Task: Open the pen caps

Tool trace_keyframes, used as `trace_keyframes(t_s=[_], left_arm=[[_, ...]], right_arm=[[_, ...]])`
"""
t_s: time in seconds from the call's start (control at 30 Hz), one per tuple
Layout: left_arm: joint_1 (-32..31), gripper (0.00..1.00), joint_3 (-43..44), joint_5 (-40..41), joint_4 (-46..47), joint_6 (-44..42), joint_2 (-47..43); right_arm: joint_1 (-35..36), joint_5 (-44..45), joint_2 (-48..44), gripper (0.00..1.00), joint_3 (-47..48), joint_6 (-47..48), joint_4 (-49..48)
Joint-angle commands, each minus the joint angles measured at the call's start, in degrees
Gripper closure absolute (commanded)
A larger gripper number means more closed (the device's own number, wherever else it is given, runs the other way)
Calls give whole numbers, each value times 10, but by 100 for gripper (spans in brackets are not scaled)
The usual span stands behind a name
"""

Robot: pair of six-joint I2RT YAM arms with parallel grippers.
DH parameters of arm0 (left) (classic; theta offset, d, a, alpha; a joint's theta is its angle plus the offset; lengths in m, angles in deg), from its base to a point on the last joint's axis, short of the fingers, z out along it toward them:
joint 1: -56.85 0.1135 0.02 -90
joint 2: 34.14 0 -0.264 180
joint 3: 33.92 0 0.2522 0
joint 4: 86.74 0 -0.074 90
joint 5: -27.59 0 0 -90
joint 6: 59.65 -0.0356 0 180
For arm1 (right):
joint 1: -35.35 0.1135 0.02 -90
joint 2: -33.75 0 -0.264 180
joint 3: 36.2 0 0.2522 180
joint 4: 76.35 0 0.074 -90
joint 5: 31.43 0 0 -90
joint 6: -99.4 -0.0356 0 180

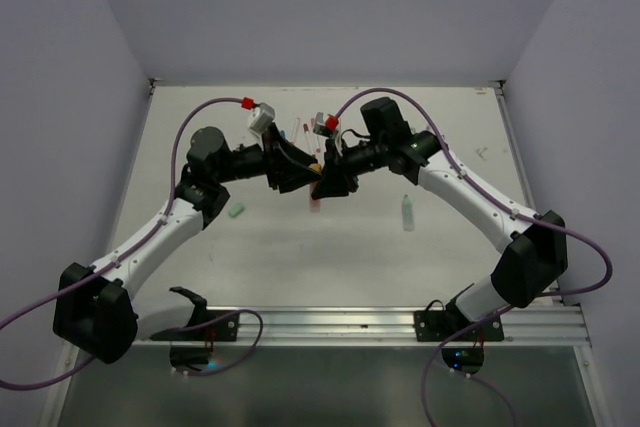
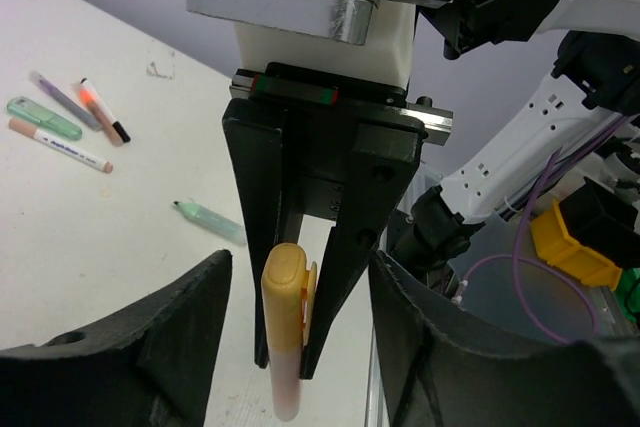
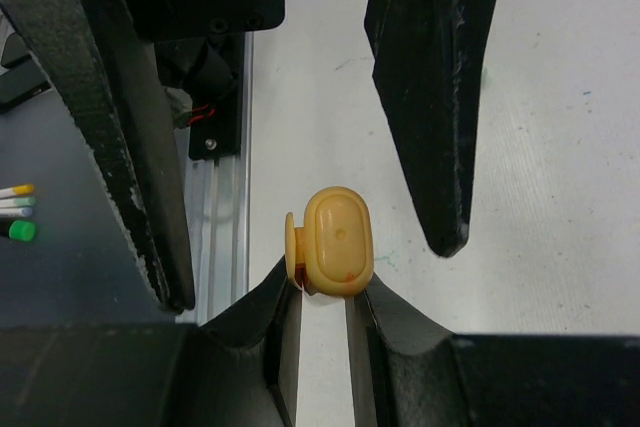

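An orange highlighter (image 2: 284, 347) hangs over the middle of the table with my right gripper (image 3: 325, 282) shut on its barrel. Its orange pen cap (image 3: 338, 240) sticks out past those fingertips, still seated on the barrel. My left gripper (image 2: 300, 277) faces it head-on, open, one finger on each side of the cap (image 2: 283, 287) with a gap on both sides. In the top view the two grippers (image 1: 300, 175) (image 1: 326, 179) meet nose to nose, with the cap (image 1: 316, 168) between them.
A mint green pen (image 1: 408, 213) lies on the table to the right, and a small mint piece (image 1: 236, 212) to the left. Several slim pens (image 2: 65, 122) lie further off. An aluminium rail (image 1: 330, 322) runs along the near edge.
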State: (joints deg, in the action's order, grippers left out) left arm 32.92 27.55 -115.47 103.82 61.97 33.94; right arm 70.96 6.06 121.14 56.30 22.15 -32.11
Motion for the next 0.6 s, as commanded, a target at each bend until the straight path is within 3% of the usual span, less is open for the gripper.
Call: trace_keyframes(t_s=[0.0, 0.57], left_arm=[[-13, 42, 26, 15, 0, -17, 7], [-17, 68, 13, 22, -16, -30, 6]], right_arm=[[2, -21, 0, 100, 22, 10, 7], [2, -39, -7, 100, 14, 4, -10]])
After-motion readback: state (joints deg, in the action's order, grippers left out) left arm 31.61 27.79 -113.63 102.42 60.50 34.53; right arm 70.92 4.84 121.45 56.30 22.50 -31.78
